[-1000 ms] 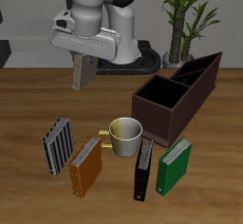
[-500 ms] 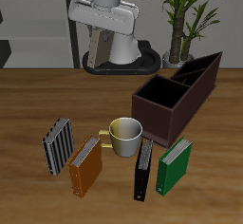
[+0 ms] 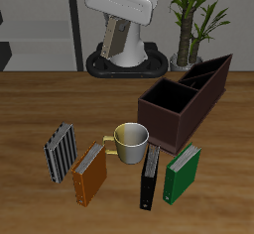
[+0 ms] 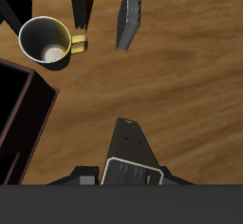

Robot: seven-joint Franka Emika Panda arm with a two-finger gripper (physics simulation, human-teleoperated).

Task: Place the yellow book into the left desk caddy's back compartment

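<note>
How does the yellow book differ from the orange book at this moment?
The yellow book has a greyish-tan cover; the orange book is bright orange. The yellow book is clamped in the gripper, high above the table towards its back; the orange book rests on the table near the front edge, beside the mug. The yellow book hangs steeply on end; the orange book stands upright. Both are closed, thin books.

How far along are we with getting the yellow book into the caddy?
Done: the small greyish-yellow book is off the table, hanging from the claw high above it. In hand: the carry; the book is well apart from the long dark brown desk caddy. Left: bring it over the narrow back compartment, lower, release.
</note>
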